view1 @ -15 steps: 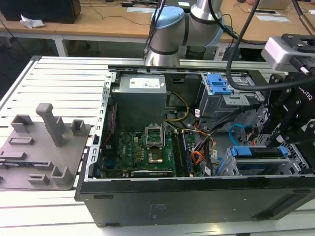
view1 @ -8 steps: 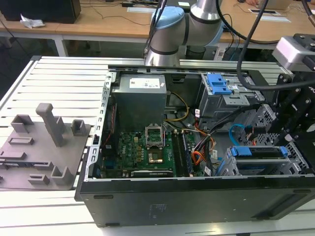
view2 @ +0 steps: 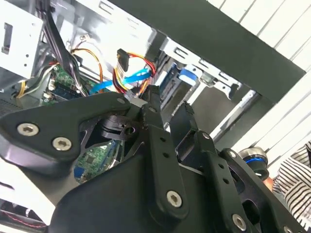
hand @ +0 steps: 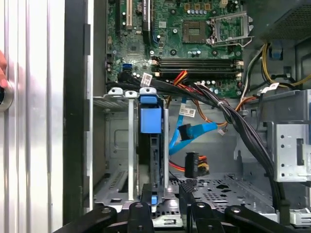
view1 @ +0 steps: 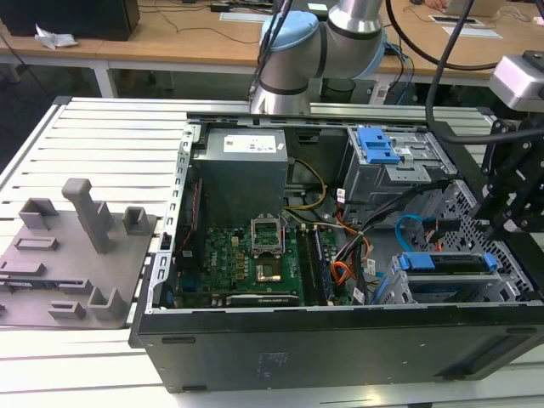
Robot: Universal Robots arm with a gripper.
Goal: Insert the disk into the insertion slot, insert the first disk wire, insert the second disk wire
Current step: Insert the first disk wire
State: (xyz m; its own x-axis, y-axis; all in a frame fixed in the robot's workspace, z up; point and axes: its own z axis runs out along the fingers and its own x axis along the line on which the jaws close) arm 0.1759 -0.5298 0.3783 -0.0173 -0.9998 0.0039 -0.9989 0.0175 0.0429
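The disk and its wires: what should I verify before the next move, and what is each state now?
1. The disk sits inside the insertion slot: ok.
2. The second disk wire is plugged in: not ok, its dark plug hangs free beside the disk.
3. The orange, red and black bundle is plugged in: not ok, its black plug hangs loose.
4. The fingers are empty: ok, apart, nothing between them.
5. The disk's socket is reachable: cannot tell.

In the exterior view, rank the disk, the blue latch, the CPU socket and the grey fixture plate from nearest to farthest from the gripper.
1. The disk, beside the gripper at the exterior view's right.
2. Blue latch, further back.
3. CPU socket, centre.
4. Grey fixture plate, far on the exterior view's left.
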